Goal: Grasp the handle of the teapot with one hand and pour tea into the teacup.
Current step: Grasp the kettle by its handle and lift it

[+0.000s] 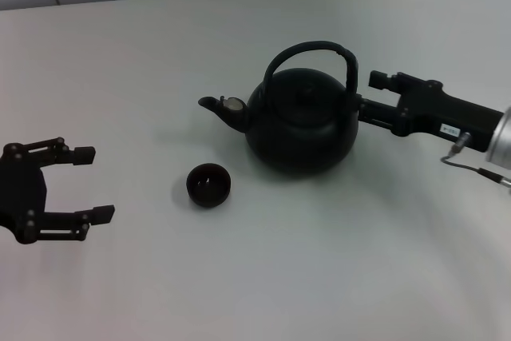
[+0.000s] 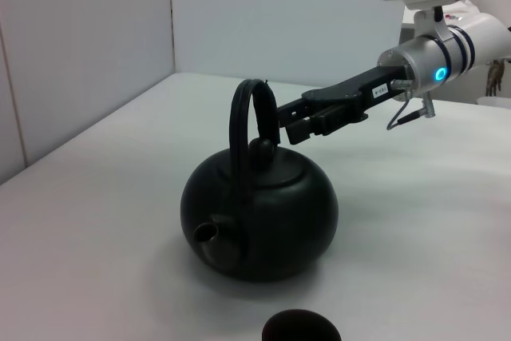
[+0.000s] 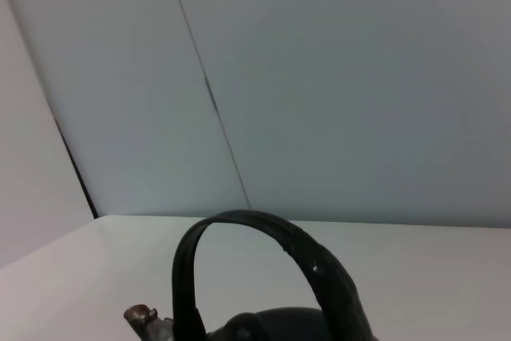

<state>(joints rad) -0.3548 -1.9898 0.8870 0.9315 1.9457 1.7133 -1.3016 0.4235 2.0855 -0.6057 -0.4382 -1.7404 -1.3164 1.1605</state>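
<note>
- Left gripper (image 1: 94, 184): moving slowly, fingers spread and empty, well apart from everything.
- Right gripper (image 2: 289, 122): fingertips beside the thick black arched handle (image 2: 243, 129); our head and left wrist views show them, grip unclear.
- Round matte black teapot (image 1: 302, 121): upright on the white table (image 1: 319, 277).
- Tiny black-brown teacup (image 1: 208, 184): below the spout.

Matte black teapot (image 1: 302, 127), smooth white table (image 1: 359, 261).
Teacup (image 1: 208, 184) dark, slightly glossy, maybe ceramic; teapot handle (image 1: 311, 49) matte.
</note>
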